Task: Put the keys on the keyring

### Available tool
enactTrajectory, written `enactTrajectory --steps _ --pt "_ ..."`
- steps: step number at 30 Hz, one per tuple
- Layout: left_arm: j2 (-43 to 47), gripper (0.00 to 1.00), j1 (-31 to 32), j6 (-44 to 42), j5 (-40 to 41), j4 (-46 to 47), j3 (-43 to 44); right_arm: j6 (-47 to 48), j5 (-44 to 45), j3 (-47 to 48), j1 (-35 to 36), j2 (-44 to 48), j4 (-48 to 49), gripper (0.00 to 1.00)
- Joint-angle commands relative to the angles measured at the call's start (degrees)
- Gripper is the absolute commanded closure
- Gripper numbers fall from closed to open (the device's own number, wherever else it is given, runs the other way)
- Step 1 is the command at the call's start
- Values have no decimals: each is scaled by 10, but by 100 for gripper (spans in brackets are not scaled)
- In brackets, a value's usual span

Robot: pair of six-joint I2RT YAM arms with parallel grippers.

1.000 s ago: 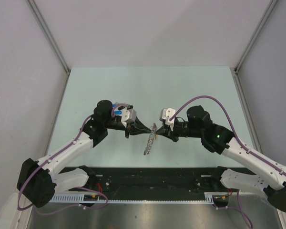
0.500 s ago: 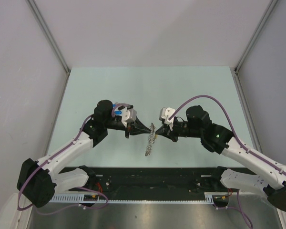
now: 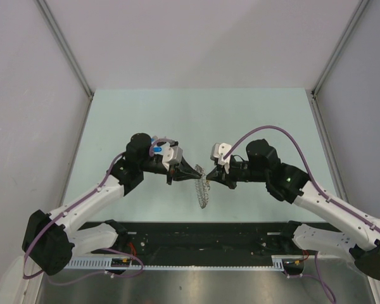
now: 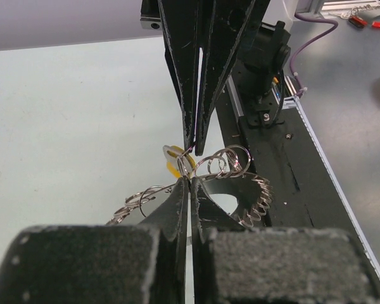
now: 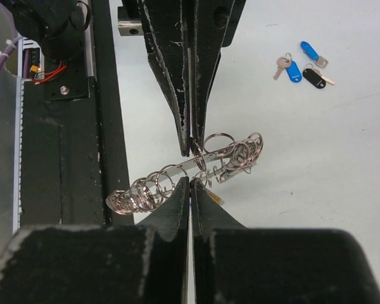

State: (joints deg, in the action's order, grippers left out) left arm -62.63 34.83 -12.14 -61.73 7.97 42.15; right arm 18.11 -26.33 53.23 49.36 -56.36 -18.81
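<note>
The keyring (image 3: 203, 191), a limp silvery loop of many small rings, hangs between my two grippers above the table. My left gripper (image 3: 199, 175) is shut on the keyring; in the left wrist view its tips (image 4: 190, 182) sit among the keyring's loops (image 4: 225, 163). My right gripper (image 3: 209, 181) faces it tip to tip and is shut on a yellow key (image 4: 172, 161), which touches the keyring. In the right wrist view my right gripper (image 5: 191, 183) is just under the keyring (image 5: 171, 180), with a yellow edge (image 5: 215, 199) beside it.
Two blue keys (image 5: 293, 71) and a black key (image 5: 314, 78) lie together on the pale green table (image 5: 342, 158), beyond the left wrist. The black base rail (image 5: 63, 145) runs along the near table edge under the keyring's lower end.
The two grippers have closed in until their tips nearly meet. The keyring has swung from a slanted, edge-on line to a wider loop that hangs below the tips.
</note>
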Motion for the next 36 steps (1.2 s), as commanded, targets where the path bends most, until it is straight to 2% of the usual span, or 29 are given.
enactTrajectory --steps 1,13,29,36 --pt "5 100 13 -34 -25 -2 37 7 -43 42 -1 -3 27 100" --pt "17 100 13 -97 -5 -63 50 1 -75 55 -17 -14 12 100" --pt "62 100 -3 -127 16 -29 13 -14 -60 63 -30 20 -61 100" --pt "61 100 -3 -117 8 -3 2 -14 -65 67 -27 10 -40 100"
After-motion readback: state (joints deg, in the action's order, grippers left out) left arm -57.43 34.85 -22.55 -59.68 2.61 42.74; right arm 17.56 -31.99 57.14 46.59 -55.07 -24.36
